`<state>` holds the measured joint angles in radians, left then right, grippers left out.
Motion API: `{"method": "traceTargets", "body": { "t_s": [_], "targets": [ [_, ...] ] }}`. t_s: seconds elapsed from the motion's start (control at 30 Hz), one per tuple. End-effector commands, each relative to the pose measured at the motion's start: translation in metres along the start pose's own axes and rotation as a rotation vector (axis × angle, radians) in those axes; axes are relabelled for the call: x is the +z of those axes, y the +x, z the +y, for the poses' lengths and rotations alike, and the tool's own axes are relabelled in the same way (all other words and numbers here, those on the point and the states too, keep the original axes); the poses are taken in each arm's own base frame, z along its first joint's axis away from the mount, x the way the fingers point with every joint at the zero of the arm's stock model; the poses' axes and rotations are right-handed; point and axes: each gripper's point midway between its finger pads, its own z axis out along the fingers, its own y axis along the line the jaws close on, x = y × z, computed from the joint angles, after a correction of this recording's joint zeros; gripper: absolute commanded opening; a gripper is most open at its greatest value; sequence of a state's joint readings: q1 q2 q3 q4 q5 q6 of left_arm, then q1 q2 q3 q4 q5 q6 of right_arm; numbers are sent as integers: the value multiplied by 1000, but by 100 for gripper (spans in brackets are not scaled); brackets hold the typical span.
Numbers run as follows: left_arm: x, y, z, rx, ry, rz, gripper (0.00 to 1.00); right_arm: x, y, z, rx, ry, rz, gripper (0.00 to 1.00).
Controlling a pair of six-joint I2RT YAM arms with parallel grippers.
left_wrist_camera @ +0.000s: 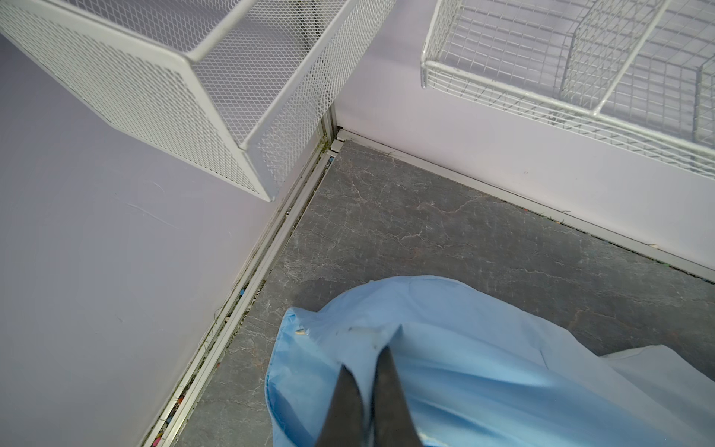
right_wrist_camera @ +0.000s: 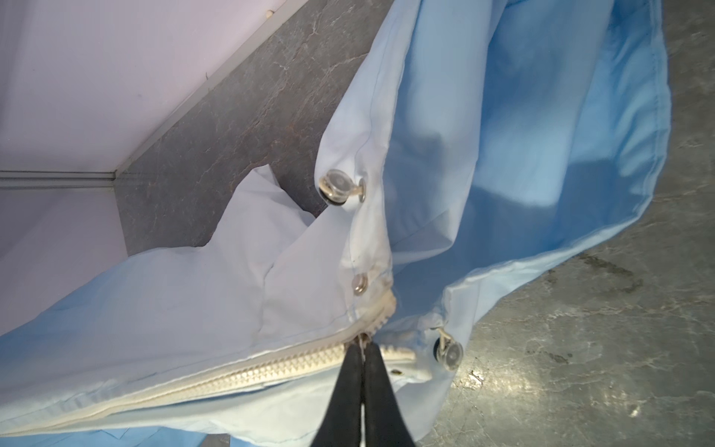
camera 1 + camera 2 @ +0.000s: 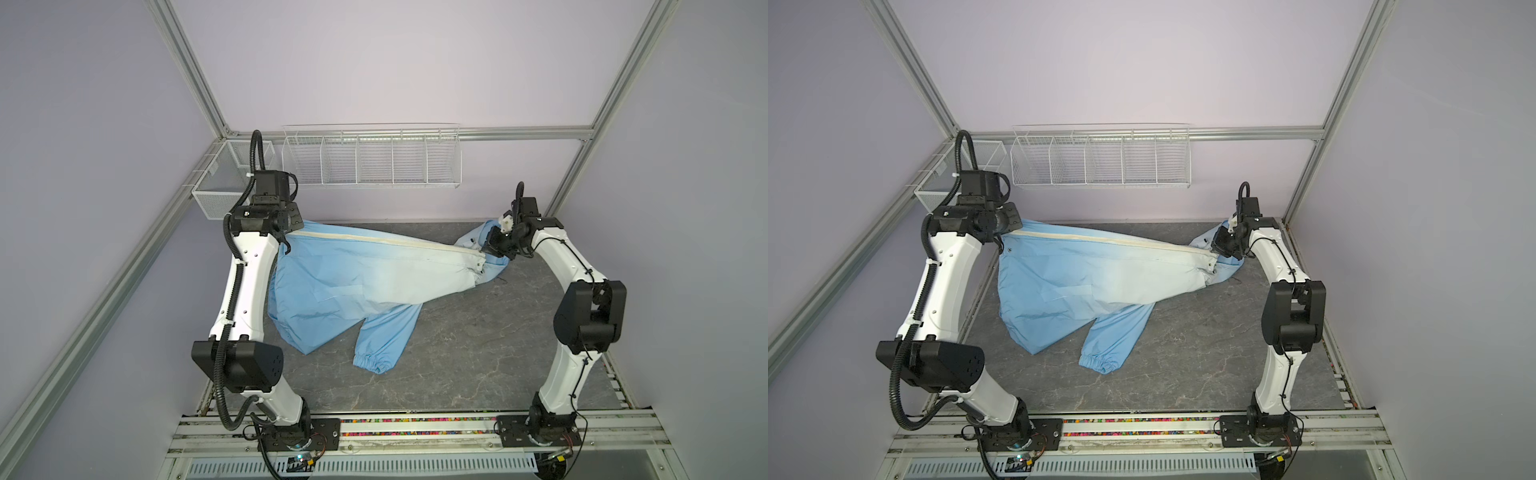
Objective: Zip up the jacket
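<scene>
The light-blue jacket is held up, stretched between my grippers above the grey table, its cream zipper running closed from left to right. My left gripper is shut on a fold of the jacket at the left end; in both top views its wrist hides the fingertips. My right gripper is shut on the zipper pull at the right end of the zipper, by the collar. Snap studs hang beside it.
A white mesh basket hangs on the left wall close to my left wrist. A wire rack hangs on the back wall. One sleeve with a gathered cuff trails toward the table's front.
</scene>
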<state>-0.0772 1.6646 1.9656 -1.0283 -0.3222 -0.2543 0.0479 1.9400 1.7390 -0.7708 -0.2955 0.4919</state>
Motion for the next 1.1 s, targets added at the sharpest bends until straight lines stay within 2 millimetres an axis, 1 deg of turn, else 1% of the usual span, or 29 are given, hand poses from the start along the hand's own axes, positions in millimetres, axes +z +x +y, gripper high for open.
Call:
{"method": "traceTargets", "body": {
  "t_s": [0.0, 0.2, 0.33, 0.4, 0.47, 0.53, 0.63, 0.7, 0.73, 0.8, 0.97, 1.07],
  "targets": [
    [-16, -27, 24, -52, -76, -97, 0, -9, -12, -19, 1, 67, -35, 8],
    [-14, -30, 22, -51, -75, -99, 0, -11, -18, -31, 29, 77, -43, 7],
    [-13, -30, 21, -48, -70, -96, 0, -11, -19, -30, 29, 65, -41, 7],
    [-11, -30, 15, -46, -40, -92, 0, -12, -19, -26, 33, 48, -40, 7],
    [-10, -30, 3, -44, 30, -87, 0, -12, -22, -20, 36, 17, -44, 7],
    [-10, -30, -18, -52, 148, -73, 0, -16, -26, -10, 42, -30, -57, 7],
    [-15, -35, -65, -89, 417, -37, 0, -28, -41, 7, 65, -123, -91, 7],
    [-23, -48, -91, -144, 568, -49, 0, -44, -61, 20, 93, -214, -143, 7],
    [-28, -56, -99, -168, 619, -60, 0, -53, -71, 24, 107, -252, -174, 7],
    [-35, -77, -114, -223, 705, -89, 0, -76, -99, 33, 153, -345, -258, 7],
    [-53, -138, -142, -350, 926, -178, 0, -135, -162, 56, 243, -591, -452, 8],
    [-67, -176, -151, -444, 1080, -247, 0, -172, -189, 74, 227, -687, -542, 7]
  ]
}}
